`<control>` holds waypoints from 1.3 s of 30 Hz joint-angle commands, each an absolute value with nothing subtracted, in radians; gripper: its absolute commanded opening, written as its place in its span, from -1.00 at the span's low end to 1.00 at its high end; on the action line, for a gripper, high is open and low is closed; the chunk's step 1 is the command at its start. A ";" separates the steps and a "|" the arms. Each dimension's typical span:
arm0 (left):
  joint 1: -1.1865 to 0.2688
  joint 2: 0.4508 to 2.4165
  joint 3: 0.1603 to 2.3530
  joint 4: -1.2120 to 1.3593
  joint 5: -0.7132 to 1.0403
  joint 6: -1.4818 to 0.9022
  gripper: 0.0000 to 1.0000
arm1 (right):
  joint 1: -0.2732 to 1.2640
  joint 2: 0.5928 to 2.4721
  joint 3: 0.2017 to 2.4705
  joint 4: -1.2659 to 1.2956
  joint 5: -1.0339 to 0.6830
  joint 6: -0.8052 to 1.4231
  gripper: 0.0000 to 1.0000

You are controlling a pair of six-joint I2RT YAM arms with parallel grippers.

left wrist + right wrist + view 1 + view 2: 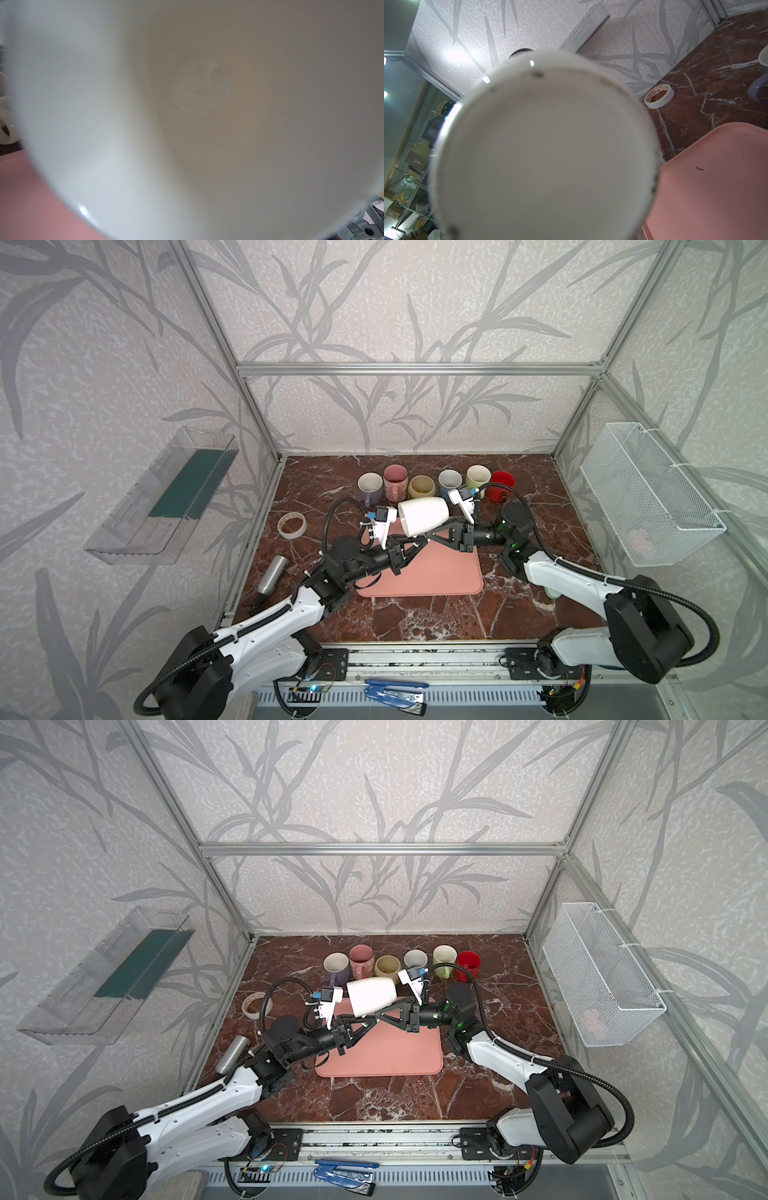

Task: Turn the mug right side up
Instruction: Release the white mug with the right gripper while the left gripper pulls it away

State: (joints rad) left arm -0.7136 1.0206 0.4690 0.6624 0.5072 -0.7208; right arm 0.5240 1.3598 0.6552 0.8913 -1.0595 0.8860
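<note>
1. MID-TURN: the white mug point(424, 514) is held aloft on its side over the pink mat point(436, 578). Its mouth faces the left arm, its base the right, and it is clear of the mat.
2. The right gripper point(430, 536) is seen pinched nearly together under the mug's belly, prob. on the handle, which is hidden. The load appears to be carried here.
3. The left gripper point(417, 546) is set at the lower rim w/ fingers drawn nearly together. Whether anything is clamped can't be told.
4. Step in hand, as judged: the rotation is to be completed so the base points down. A slow wrist roll w/ a firm grip is advised, since glazed ceramic is likely slippery & heavy off-centre. The base should be levelled before lowering, & let go only once seated flat.
5. Room: the mat is bare beneath & toward the near edge, so set-down is favoured there.
6. Edges: the row of upright mugs point(421, 487) stands just behind, close to the right wrist cam. Any swing toward the back is best avoided.
7. The tape roll point(292, 525) & steel tumbler point(272, 574) lie well apart at left, so no obstruction is expected.
</note>
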 commanded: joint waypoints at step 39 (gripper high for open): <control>-0.370 1.058 1.053 -0.679 -0.117 -0.395 -1.00 | 0.563 1.150 0.567 0.201 -0.424 0.458 0.34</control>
